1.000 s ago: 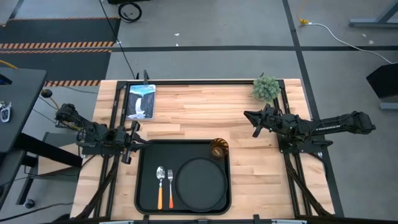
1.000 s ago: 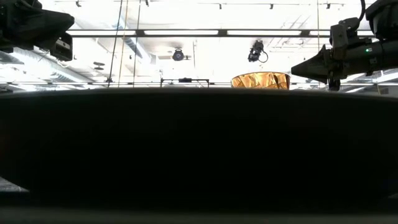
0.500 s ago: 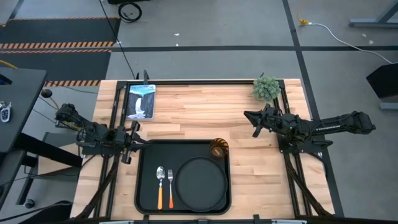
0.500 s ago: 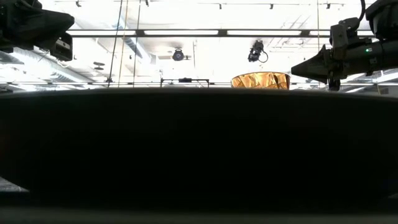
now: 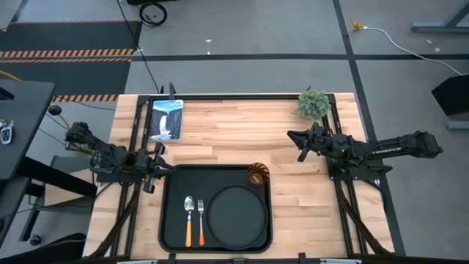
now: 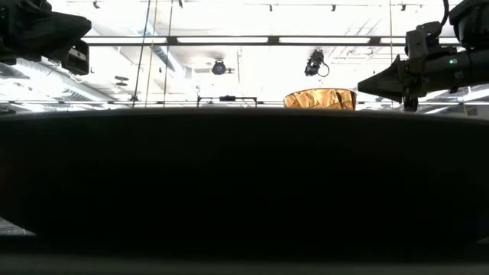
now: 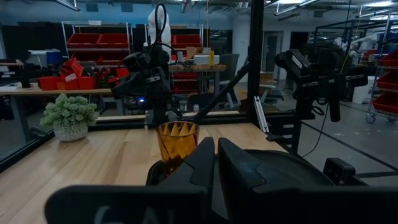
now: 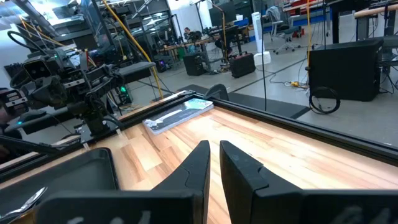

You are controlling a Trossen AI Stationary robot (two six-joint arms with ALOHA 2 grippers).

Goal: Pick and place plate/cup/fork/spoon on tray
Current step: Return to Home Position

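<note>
Black plastic rims everything in play: the tray (image 5: pixel 171 213) begins just past the fingertips of the left tool (image 5: pixel 155 173), whose corner of the tray is bare. Inside, the plate (image 5: pixel 236 216) fills the half lying away from that tool, flat and with nothing on it. The cup (image 5: pixel 258 174) stands upright in the tray corner nearest the right tool (image 5: pixel 297 144), just beside the plate's rim. Between the plate and the tray wall on the left tool's side lie the spoon (image 5: pixel 189 218) and the fork (image 5: pixel 200 220), parallel and close together. The spoon is the nearer to that tool, and both orange handles point away from it, toward the front rim.

Seen from its wrist, the left tool (image 7: pixel 216 144) has its fingers drawn almost together and holds nothing, with the cup (image 7: pixel 177 140) straight ahead. The right tool (image 8: pixel 214 147) is likewise narrowed to a slim gap and holds nothing. It hangs over bare wood of the tabletop (image 5: pixel 234 136), well apart from the tray.

A wide band of open wood runs between both tools and the far edge, broken only by a small potted plant (image 5: pixel 314 104) behind the right tool and a printed card (image 5: pixel 165 119) beyond the left one. From table height the tray wall (image 6: pixel 244 191) hides all but the cup's top (image 6: pixel 320 98)
</note>
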